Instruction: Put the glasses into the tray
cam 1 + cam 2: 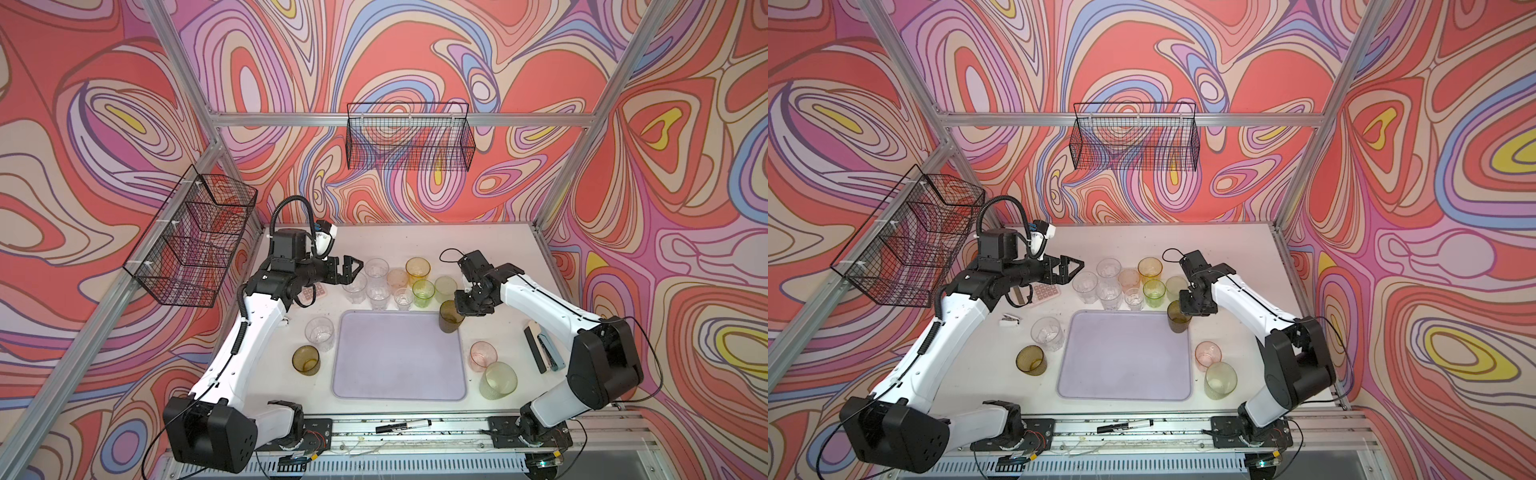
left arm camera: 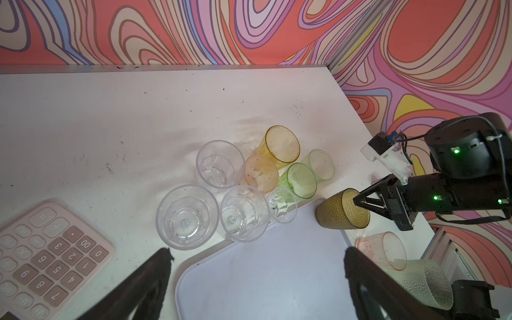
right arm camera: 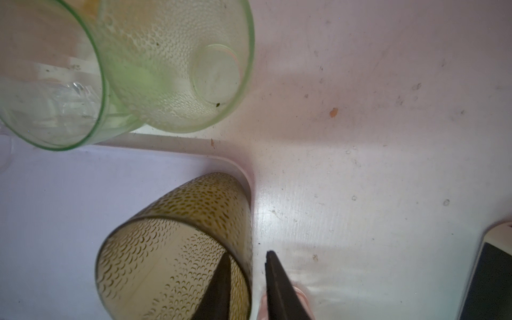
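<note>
Thirteen glasses (image 1: 1108,268) by my count: twelve on the bare table, one in the tray (image 1: 395,365). Nearest me, off the tray's near right corner, a pale green glass (image 1: 497,380) stands with a pink glass (image 1: 483,355) just behind it. Off the tray's left edge I see a loose olive-brown glass (image 1: 306,360) and, a little farther back, a large clear glass (image 1: 320,334); all four are upright, mouths up. The tray lies flat in the middle of the table, and the olive-brown glass (image 3: 177,243) stands in its far right corner, base just inside the rim. My right gripper (image 3: 248,252) is at that glass's mouth. In the right wrist view one finger reaches inside the glass and the other hangs outside, with a strip of table showing between the outer finger and the wall — jaws a little apart, astride the wall and not pinching it. Beyond the tray's far edge eight glasses crowd together: four clear glasses (image 2: 187,217) toward the left, then a peach glass (image 1: 397,277), an amber-yellow glass (image 1: 417,268), a bright green glass (image 1: 423,293) and a dimpled green glass (image 1: 445,286) at the right end. My left gripper (image 1: 354,272) hangs just left of that crowd, jaws spread wide — a pink calculator (image 2: 50,257) lies on the table close by. Farthest off, two black wire baskets (image 1: 409,141) hang on the frame, past the far edge and the left edge.
</note>
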`<state>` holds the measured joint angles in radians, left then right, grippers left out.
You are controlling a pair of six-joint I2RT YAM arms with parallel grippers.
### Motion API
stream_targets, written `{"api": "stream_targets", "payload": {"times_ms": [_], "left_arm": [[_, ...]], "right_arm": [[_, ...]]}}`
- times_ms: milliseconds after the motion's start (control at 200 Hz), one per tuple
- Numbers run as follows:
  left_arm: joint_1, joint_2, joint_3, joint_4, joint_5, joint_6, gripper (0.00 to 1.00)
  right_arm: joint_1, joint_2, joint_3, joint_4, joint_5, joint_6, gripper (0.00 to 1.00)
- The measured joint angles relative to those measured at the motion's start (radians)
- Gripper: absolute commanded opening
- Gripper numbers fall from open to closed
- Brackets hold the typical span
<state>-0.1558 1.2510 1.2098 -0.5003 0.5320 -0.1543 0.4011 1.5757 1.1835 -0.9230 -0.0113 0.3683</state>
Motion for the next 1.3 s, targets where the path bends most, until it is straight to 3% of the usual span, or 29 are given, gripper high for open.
{"api": "stream_targets", "payload": {"times_ms": [386, 861, 1302], "left_arm": [[0.000, 0.000, -0.001, 0.001, 0.016, -0.014, 1.00], [0.000, 0.006, -0.017, 0.019, 0.046, -0.053, 1.00], [0.000, 0.024, -0.016, 0.023, 0.045, -0.066, 1.00]], "right_arm": [[0.011, -0.049, 0.045, -0.112, 0.033, 0.000, 0.37], [0.042, -0.158, 0.074, -0.312, 0.039, 0.061, 0.38], [0.100, -0.181, 0.023, -0.353, -0.021, 0.108, 0.38]]}}
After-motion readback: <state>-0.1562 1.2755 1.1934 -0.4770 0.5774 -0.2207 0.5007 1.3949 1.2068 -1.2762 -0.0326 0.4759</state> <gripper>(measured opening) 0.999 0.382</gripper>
